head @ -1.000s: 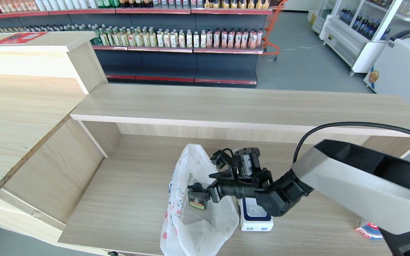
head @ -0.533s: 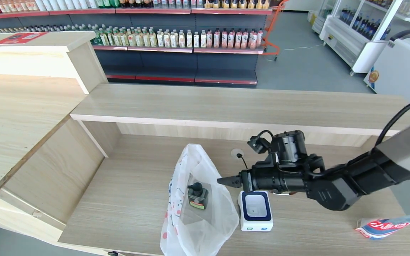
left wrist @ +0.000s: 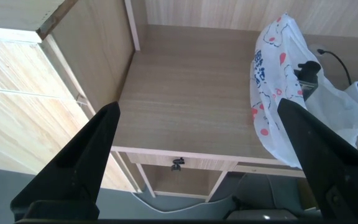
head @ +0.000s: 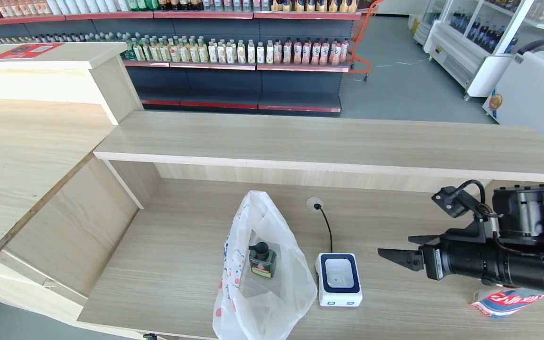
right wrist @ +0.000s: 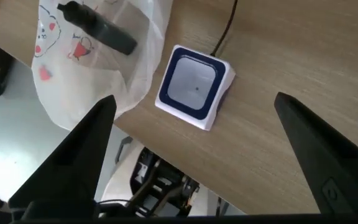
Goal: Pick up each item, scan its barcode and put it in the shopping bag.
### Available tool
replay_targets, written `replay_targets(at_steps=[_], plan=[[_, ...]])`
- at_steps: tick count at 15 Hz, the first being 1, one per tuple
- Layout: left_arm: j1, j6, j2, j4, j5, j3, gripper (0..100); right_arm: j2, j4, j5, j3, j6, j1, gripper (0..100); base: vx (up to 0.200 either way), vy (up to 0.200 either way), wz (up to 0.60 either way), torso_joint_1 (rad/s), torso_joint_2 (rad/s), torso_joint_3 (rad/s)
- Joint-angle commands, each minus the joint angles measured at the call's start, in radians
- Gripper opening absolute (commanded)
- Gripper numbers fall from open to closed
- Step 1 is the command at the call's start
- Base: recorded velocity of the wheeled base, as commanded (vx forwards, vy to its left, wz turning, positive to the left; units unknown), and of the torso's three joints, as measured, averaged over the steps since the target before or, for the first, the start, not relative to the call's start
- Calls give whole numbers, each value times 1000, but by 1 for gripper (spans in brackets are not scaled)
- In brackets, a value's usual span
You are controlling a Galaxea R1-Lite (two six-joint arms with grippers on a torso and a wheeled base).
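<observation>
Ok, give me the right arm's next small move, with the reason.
Probably lower the right gripper toward the packet: the gripper is open and empty, the bottle already sits in the shopping bag, and the packet lies just under that arm.

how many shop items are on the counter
2: a bottle inside the bag, and a packet at the counter's right end, partly hidden. The bag could hide more.

No words can be read. The red sign [head: 26, 49] and the packet [head: 505, 302] have print — too small.
</observation>
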Motion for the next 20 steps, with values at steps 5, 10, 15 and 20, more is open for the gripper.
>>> replay_targets(at_steps=[5,10,15,20], plan=[[0,-4,0,0,0,0,100,-60,-1,1,44,50,-65,100,0,0,0,0,0,0],[0,0,0,1,0,0,100,-72,2,1,47,52,-65,100,0,-200,0,0,2,3],[0,-3,0,0,0,0,100,-86,59,1,48,108,-61,100,0,-80,0,-1,2,-1],[0,-8,0,0,2,0,100,-88,59,1,58,108,-59,100,-80,0,0,1,1,-1]])
